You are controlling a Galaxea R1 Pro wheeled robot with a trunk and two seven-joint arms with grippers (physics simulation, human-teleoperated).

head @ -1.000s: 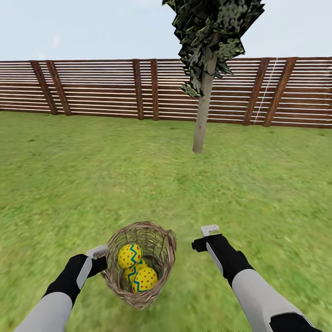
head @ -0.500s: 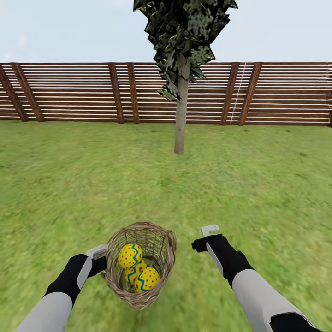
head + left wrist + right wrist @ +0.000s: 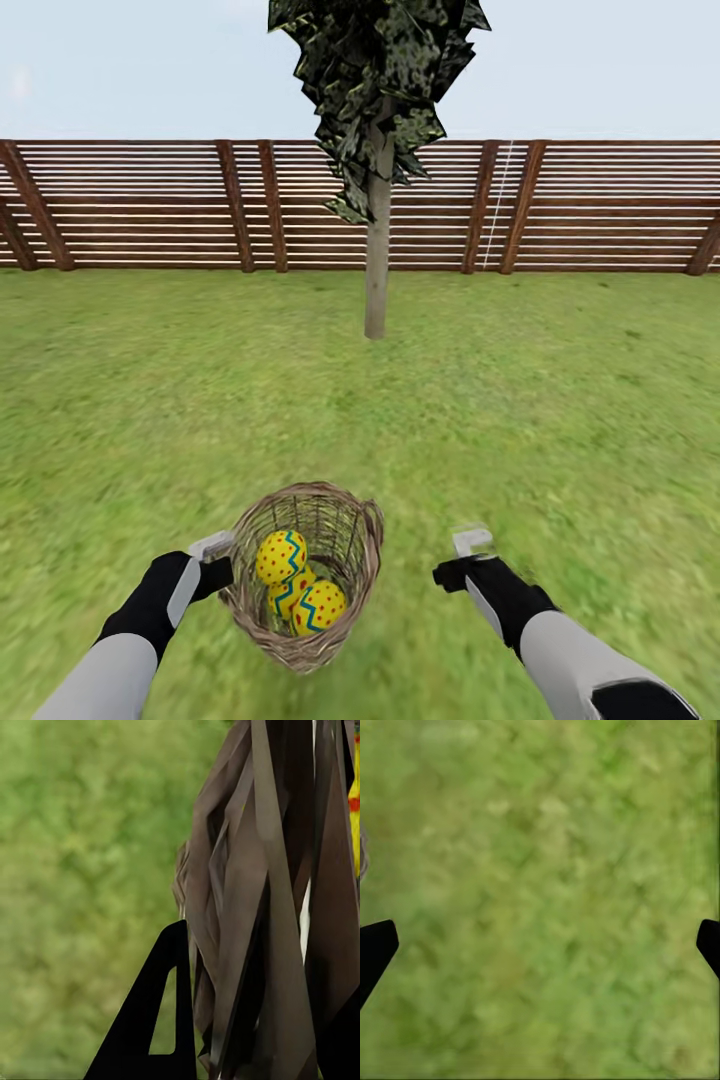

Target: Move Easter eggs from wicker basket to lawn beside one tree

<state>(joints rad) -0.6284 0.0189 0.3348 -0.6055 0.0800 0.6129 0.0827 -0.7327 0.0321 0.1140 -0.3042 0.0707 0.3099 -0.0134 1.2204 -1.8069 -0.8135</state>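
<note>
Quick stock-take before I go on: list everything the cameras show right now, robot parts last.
Easter eggs: three, yellow with red dots and blue zigzag, inside the basket.
Wicker basket: one, brown-grey, held up at its rim by the left gripper.
Tree: one, pale trunk, dark speckled foliage, straight ahead on the lawn.
Lawn: green grass, all around.
Fence: brown slatted wood, behind the tree.
Left gripper: jaws shut on the basket rim.
Right gripper: jaws open, empty, over grass.

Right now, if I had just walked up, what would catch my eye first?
Bright yellow Easter eggs piled in a wicker basket that the left gripper holds by its rim, low in the head view. Beyond them, one tree stands on the lawn before a slatted fence.
</note>
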